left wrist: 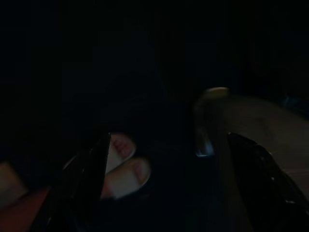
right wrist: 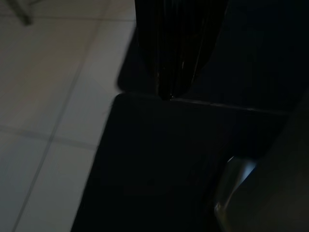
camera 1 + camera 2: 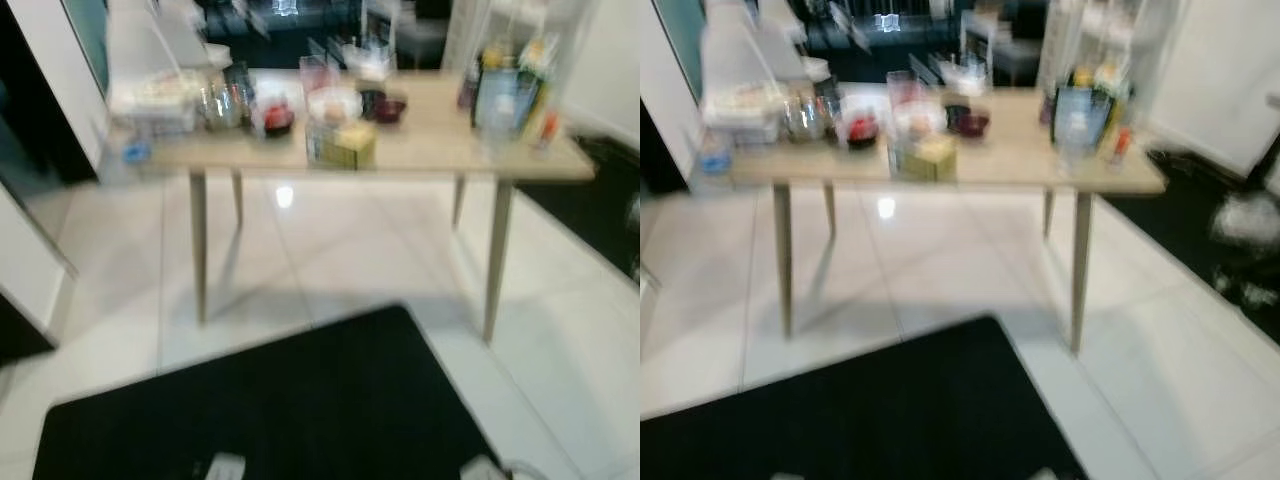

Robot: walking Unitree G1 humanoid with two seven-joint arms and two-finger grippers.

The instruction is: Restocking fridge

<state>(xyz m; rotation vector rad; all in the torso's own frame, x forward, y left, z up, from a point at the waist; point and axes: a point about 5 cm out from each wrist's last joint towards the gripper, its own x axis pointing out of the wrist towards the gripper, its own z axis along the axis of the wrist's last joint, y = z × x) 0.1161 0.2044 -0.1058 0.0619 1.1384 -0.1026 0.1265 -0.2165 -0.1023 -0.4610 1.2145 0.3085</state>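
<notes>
**Approach to the table of groceries**

The robot stands on a black mat (image 3: 270, 410) facing a wooden table (image 3: 430, 150) loaded with blurred items: bottles (image 3: 510, 90), bowls (image 3: 335, 103), a yellow box (image 3: 345, 143). Both arms hang idle. The right gripper (image 2: 169, 94) has its 2 fingers pressed together; the left gripper (image 1: 164, 164) looks spread. The step seems to be walking closer; next, the robot must reach 1 item.
</notes>
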